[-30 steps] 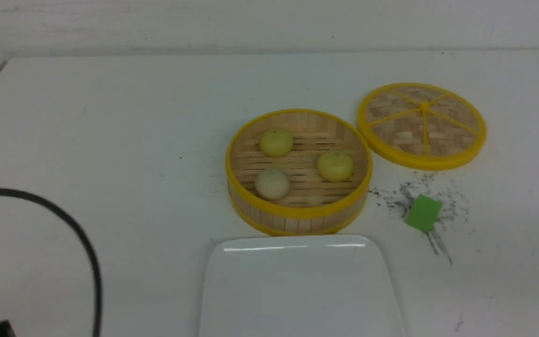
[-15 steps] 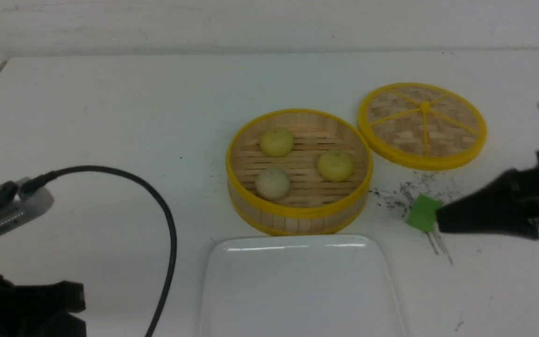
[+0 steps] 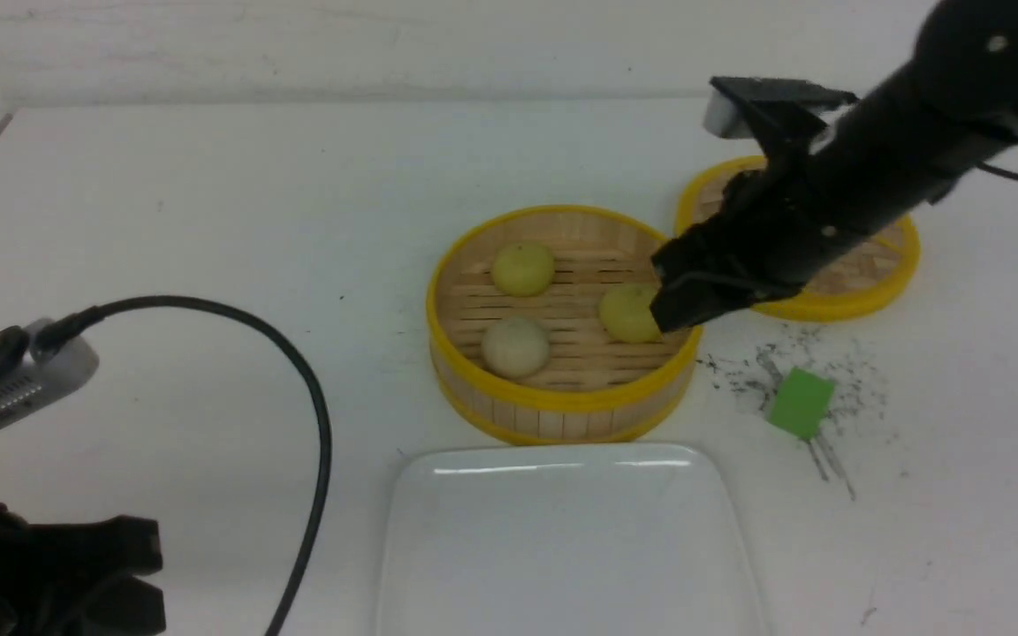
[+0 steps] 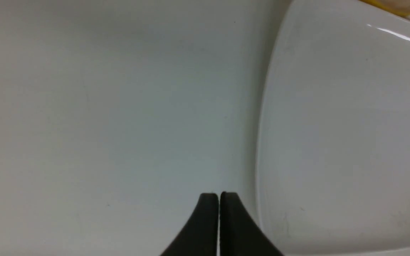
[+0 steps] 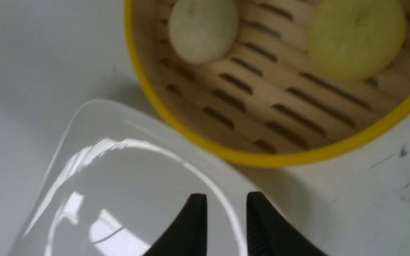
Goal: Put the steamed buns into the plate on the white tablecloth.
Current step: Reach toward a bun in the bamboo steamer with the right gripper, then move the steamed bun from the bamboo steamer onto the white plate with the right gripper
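Three steamed buns lie in the yellow-rimmed bamboo basket [image 3: 562,402]: a pale yellow one [image 3: 522,268] at the back, an off-white one [image 3: 514,347] at the front left, and a pale yellow one [image 3: 626,315] on the right. My right gripper [image 3: 675,305] hovers at that right bun, half hiding it. In the right wrist view the gripper [image 5: 226,199] is open and empty, with the off-white bun [image 5: 203,30] and the yellow bun [image 5: 356,39] ahead. The white plate [image 3: 562,539] sits in front of the basket on the white tablecloth [image 3: 208,221]. My left gripper [image 4: 219,195] is shut and empty beside the plate [image 4: 333,124].
The woven yellow-rimmed lid [image 3: 893,261] lies behind and right of the basket, mostly covered by my right arm. A green cube [image 3: 799,402] sits among dark smudges right of the basket. A black cable [image 3: 315,424] loops over the cloth at the left.
My right arm swung from the right edge up and left to the basket's right side, and its jaws parted. The left arm came in at the lower left, then held still.
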`<action>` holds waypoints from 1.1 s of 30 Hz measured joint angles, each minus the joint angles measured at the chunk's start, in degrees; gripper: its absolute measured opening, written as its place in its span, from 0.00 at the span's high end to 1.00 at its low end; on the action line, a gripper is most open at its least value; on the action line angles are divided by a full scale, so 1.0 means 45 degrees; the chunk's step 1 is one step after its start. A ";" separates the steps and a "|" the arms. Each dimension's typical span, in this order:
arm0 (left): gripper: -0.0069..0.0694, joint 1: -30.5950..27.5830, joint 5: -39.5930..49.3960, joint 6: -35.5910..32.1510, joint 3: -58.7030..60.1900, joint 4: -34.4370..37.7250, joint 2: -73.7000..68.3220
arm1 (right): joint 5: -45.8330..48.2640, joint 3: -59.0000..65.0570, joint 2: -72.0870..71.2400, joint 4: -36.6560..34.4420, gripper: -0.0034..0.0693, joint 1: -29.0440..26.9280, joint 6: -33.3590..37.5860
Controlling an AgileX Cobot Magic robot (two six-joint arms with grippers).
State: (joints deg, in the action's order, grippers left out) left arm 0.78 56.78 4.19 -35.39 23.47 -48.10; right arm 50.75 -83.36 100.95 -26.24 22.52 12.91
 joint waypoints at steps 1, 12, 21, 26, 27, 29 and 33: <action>0.86 0.0000 0.0000 0.0000 0.0000 0.0000 0.0000 | -0.0128 -0.0563 0.0607 0.0738 0.59 0.0196 -0.0333; 0.84 0.0000 -0.0012 0.0000 0.0000 -0.0029 0.0000 | -0.1622 -0.2483 0.3610 0.4068 0.38 0.0423 -0.2324; 0.82 0.0000 -0.0012 0.0000 0.0000 -0.0080 0.0000 | -0.1917 -0.2499 0.3967 0.3931 0.79 0.0423 -0.2376; 0.82 0.0000 -0.0012 0.0000 0.0000 -0.0093 0.0000 | -0.0445 -0.2499 0.2314 0.3621 0.93 0.0423 -0.2364; 0.82 0.0000 -0.0012 0.0000 0.0000 -0.0093 0.0000 | 0.0175 -0.2499 0.1772 0.3504 0.93 0.0423 -0.2364; 0.81 0.0000 -0.0012 0.0000 0.0000 -0.0093 0.0000 | 0.1274 -0.2485 0.0982 0.3212 0.93 0.0423 -0.2375; 0.81 0.0000 -0.0024 0.0000 0.0000 -0.0093 0.0000 | 0.3935 -0.1027 -0.1293 0.1859 0.93 0.0758 -0.2375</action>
State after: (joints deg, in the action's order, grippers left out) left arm 0.78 56.67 4.19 -35.39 23.05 -48.10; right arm 68.46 -87.98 95.13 -17.87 25.94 2.23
